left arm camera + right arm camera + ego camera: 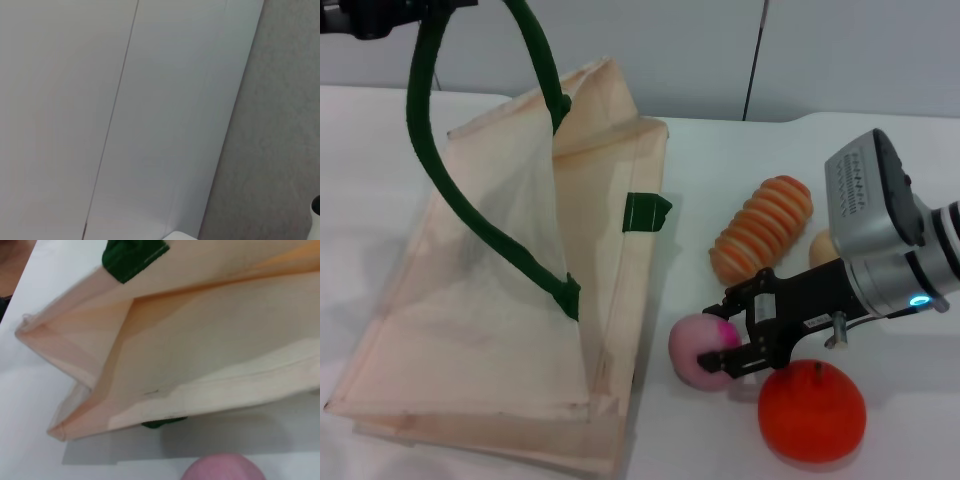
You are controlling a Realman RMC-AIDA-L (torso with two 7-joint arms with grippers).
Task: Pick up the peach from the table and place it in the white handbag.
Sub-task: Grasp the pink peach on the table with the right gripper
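Note:
The peach is pale pink with a magenta spot and sits on the table just right of the white handbag. My right gripper reaches in from the right, its fingers closing on the peach's far and near sides. In the right wrist view the peach shows at the edge, with the handbag's open mouth beyond it. My left gripper is at the top left, holding one dark green handle up, so the bag's mouth gapes toward the peach. The left wrist view shows mostly a pale wall and a darker grey surface.
A red-orange fruit with a stem lies right by the gripper's near side. A ribbed orange-striped piece and a beige lump lie behind it. The table is white and its far edge meets a grey wall.

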